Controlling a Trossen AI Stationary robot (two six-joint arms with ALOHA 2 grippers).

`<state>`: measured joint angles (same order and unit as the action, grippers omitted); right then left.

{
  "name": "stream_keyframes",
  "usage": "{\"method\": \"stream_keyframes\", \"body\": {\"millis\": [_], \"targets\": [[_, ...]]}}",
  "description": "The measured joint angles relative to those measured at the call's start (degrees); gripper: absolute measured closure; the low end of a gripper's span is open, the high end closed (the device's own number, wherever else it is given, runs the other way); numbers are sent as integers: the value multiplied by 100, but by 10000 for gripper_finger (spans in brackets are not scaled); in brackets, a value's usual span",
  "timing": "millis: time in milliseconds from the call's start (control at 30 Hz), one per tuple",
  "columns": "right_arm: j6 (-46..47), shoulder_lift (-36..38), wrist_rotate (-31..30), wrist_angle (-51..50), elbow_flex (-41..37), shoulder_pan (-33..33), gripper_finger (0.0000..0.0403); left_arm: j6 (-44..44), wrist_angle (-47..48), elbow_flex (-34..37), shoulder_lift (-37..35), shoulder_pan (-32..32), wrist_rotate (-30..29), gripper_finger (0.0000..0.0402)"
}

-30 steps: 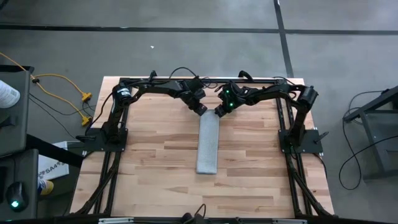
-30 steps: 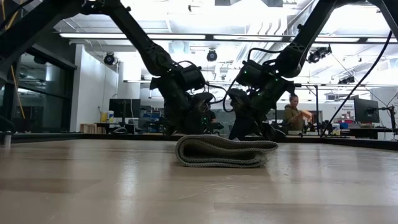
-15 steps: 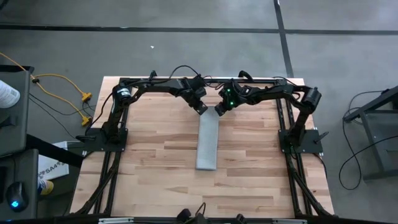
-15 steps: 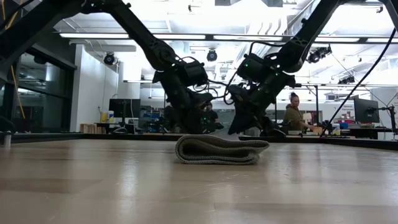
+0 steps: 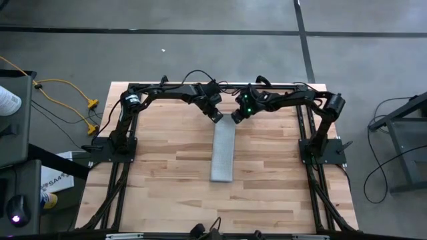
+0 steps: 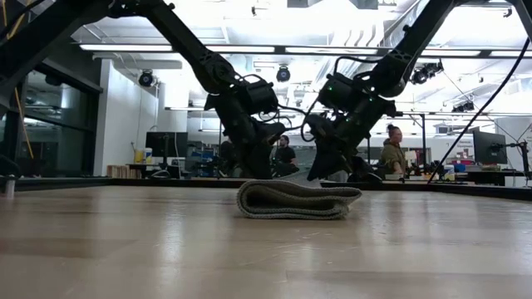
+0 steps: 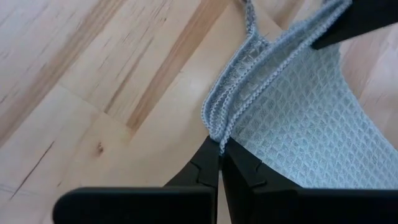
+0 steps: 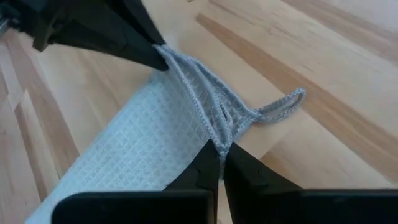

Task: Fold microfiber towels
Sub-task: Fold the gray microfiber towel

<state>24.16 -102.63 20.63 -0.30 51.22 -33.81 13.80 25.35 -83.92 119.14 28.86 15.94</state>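
Observation:
The light grey ribbed towel (image 5: 223,155) lies folded into a long narrow strip running from the table's middle toward its far edge; in the low view (image 6: 299,201) it shows as a flat stacked roll. My left gripper (image 5: 217,119) is shut on the strip's far left corner. My right gripper (image 5: 234,119) is shut on its far right corner. The two grippers stand close together above the strip's far end. My left gripper pinches the far left corner (image 7: 219,127) between its two fingers, on the stacked hemmed edges of several layers. The fingers slant down from the far left. The corner is raised a little; the rest of the strip lies on the table. My right gripper pinches the far right corner (image 8: 219,134) between its two fingers, over several stacked edges, beside the towel's small hanging loop (image 8: 289,101). The fingers slant down from the far right. The far edge runs across to the left gripper's fingertip (image 8: 152,56).
Bare wooden tabletop (image 5: 160,167) lies on both sides of the strip and toward the near edge. The arms' black frames (image 5: 113,143) stand along the left and right edges. People sit in the room beyond the table (image 6: 392,154).
Both grippers have gone up a little and toward the table's far edge, still shut on the corners. The strip's far end has risen with them, and the whole strip has slid slightly toward the far edge.

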Motion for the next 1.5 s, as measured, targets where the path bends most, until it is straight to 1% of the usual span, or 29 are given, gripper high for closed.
{"method": "stream_keyframes", "body": {"millis": [233, 333, 433, 567, 733, 933, 1133, 1267, 1500], "targets": [[9, 0, 86, -42, 0, 38, 398, 88, 30, 0, -3, -2, 36, 402], [-30, 0, 35, -61, 0, 131, 399, 146, 50, 2, -3, -2, 102, 402], [-130, 0, -136, -76, 0, 261, 399, 146, 59, 2, -3, -2, 105, 402], [-272, 0, -517, -119, 0, 461, 399, 146, 59, 4, -3, -2, 105, 402], [-360, 2, -638, -126, 0, 617, 399, 151, 72, 4, -3, -2, 109, 401], [-612, 2, -974, -135, 0, 801, 399, 170, 100, 4, -3, -48, 110, 402], [-749, 2, -1348, -205, 0, 912, 399, 107, 121, 4, -3, -133, -89, 401], [-752, 2, -1394, -231, 0, 924, 399, 19, 141, 4, -3, -158, -151, 401], [-947, 2, -1857, -232, 0, 1184, 399, -2, 183, 4, -3, -195, -158, 401]]}}
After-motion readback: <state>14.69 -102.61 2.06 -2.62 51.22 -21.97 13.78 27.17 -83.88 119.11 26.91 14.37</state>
